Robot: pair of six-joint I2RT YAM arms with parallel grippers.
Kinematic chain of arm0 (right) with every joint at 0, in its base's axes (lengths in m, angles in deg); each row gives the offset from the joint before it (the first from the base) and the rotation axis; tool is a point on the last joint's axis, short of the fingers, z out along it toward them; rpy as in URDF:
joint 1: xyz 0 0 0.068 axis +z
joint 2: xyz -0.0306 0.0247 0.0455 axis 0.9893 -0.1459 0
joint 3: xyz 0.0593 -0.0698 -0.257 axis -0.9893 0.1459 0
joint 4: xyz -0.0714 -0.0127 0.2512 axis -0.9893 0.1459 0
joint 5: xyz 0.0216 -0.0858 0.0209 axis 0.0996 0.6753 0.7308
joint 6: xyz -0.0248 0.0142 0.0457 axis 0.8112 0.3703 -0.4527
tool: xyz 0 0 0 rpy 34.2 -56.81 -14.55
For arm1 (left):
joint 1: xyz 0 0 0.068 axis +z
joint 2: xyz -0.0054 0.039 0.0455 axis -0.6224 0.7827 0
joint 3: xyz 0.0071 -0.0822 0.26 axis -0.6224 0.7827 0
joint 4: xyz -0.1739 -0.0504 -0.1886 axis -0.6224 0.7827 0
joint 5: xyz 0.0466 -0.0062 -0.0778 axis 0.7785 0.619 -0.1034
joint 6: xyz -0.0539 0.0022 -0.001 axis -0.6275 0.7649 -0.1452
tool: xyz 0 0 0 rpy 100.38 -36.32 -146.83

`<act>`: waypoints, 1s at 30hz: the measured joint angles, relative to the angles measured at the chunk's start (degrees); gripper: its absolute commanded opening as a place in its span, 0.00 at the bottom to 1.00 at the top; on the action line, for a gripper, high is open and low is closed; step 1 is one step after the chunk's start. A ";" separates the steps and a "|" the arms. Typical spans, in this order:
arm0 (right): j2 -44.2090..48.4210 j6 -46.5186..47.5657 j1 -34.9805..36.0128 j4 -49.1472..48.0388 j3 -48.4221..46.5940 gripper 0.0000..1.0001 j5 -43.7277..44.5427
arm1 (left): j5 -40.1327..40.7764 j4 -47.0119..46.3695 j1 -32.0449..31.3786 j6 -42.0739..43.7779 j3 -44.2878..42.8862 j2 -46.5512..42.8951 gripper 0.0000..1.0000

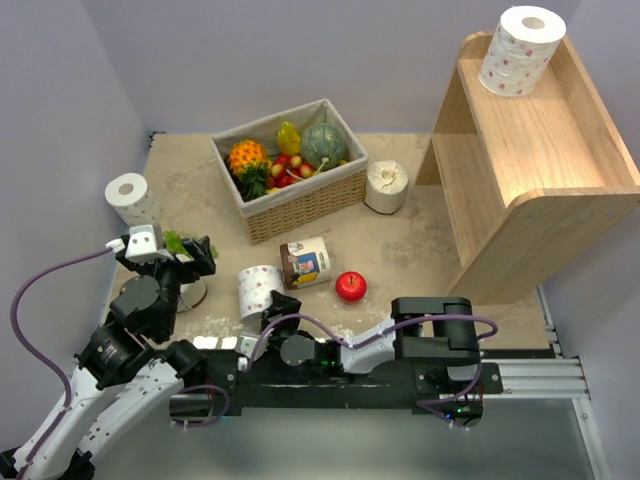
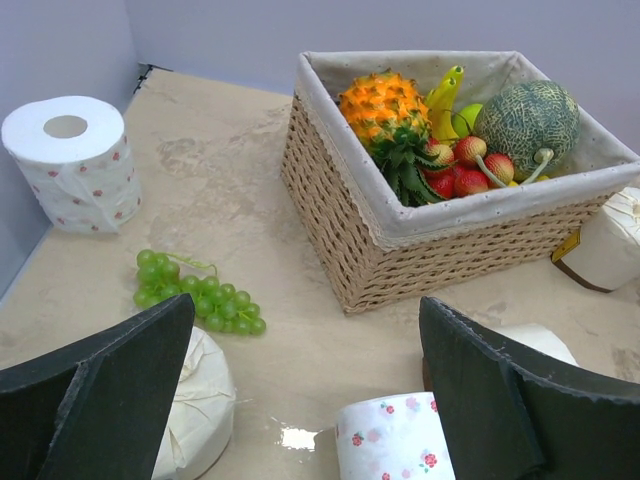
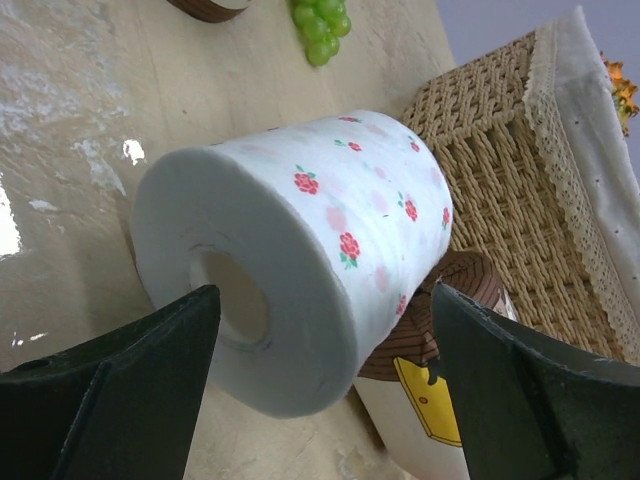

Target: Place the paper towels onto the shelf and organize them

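Note:
The light-wood shelf (image 1: 540, 160) stands at the right, with one pink-dotted paper towel roll (image 1: 520, 50) on its top tier. Another dotted roll (image 1: 260, 290) sits mid-table. My right gripper (image 1: 266, 318) is open, its fingers at the near end of this roll (image 3: 330, 220) without gripping it, and the roll's hollow end faces the camera. My left gripper (image 1: 195, 258) is open and empty above a plain cream roll (image 1: 190, 293), which also shows in the left wrist view (image 2: 195, 410). A dotted roll (image 1: 132, 198) stands at the far left (image 2: 70, 160). A cream roll (image 1: 387, 186) stands by the basket.
A wicker fruit basket (image 1: 300, 205) sits at the back centre (image 2: 400, 260). A paper roll in a printed wrapper (image 1: 306, 262) lies just behind the central roll (image 3: 430, 400). A red apple (image 1: 350, 286) lies beside it. Green grapes (image 2: 195, 295) lie by the left gripper. Walls close in on the left and at the back.

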 measured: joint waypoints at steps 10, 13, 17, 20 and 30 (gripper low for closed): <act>-5.29 3.80 -0.07 -4.50 -3.23 0.75 2.89 | -0.04 -0.92 0.00 0.15 0.79 -0.02 1.00; -7.08 4.76 -0.22 -6.27 -4.55 0.71 3.78 | -0.04 -1.03 0.00 0.17 0.85 -0.02 1.00; -7.63 5.53 -0.55 -7.13 -4.66 0.62 4.02 | -0.04 -1.27 0.00 0.17 0.85 -0.02 1.00; -7.63 6.08 -0.59 -7.63 -4.68 0.57 4.11 | -0.07 -1.31 0.00 0.17 0.85 -0.02 1.00; 0.26 4.02 -0.92 -1.99 -4.79 0.42 5.07 | -0.07 -1.33 0.00 0.20 0.85 -0.02 1.00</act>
